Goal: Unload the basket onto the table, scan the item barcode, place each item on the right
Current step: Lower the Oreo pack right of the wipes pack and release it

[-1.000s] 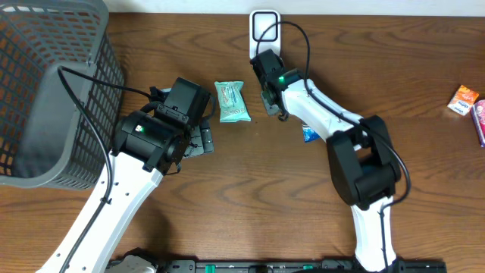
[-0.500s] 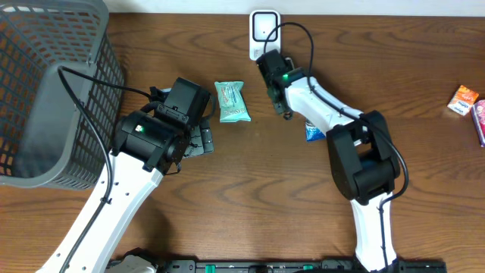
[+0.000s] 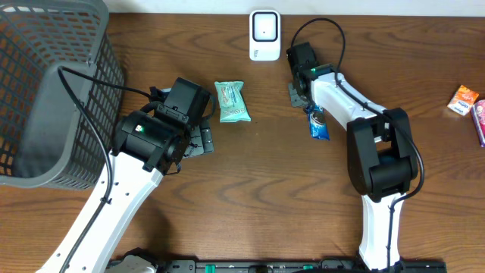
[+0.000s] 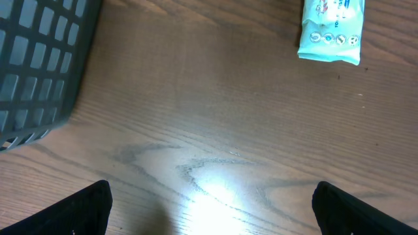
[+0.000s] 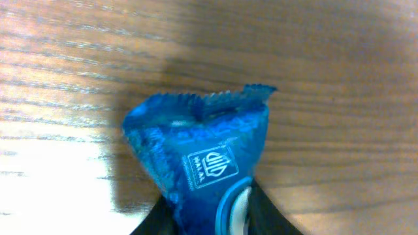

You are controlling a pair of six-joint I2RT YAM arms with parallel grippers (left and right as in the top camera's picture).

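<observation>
Two grippers: right gripper (image 3: pixel 311 111) pinches one blue packet (image 5: pixel 196 150), left gripper (image 4: pixel 209 203) gapes empty.

The right hand (image 3: pixel 311 111) meets the top of the blue packet (image 3: pixel 320 129), right of the white scanner (image 3: pixel 264 34).

Blue packet (image 5: pixel 196 150): white crest logo, lettering unreadable. Teal packet (image 4: pixel 330 29) print blurred.
</observation>
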